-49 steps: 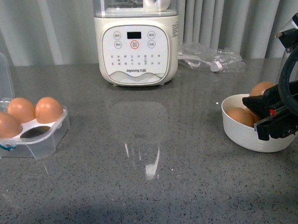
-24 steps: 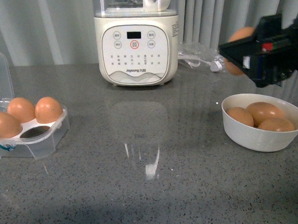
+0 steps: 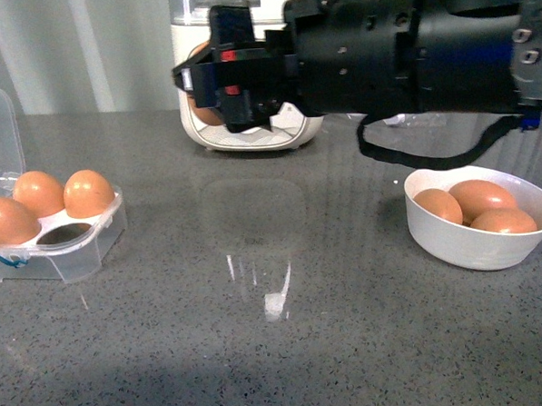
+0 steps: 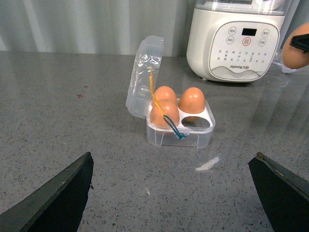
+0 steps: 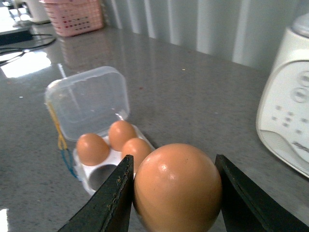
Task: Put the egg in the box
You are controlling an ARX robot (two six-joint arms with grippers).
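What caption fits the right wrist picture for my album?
Right gripper holds the egg, with the open box of three eggs beyond.

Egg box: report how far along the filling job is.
Done: the box stands with its lid open and three eggs in its cups. In hand: the right gripper has its jaws shut on the egg, held in the air in front of the blender, short of the box. Left: carry it over and set it in the one empty cup.

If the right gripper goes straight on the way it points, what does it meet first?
Likely the open box; nothing else shows in between. Depth is unclear, so it may pass over it.
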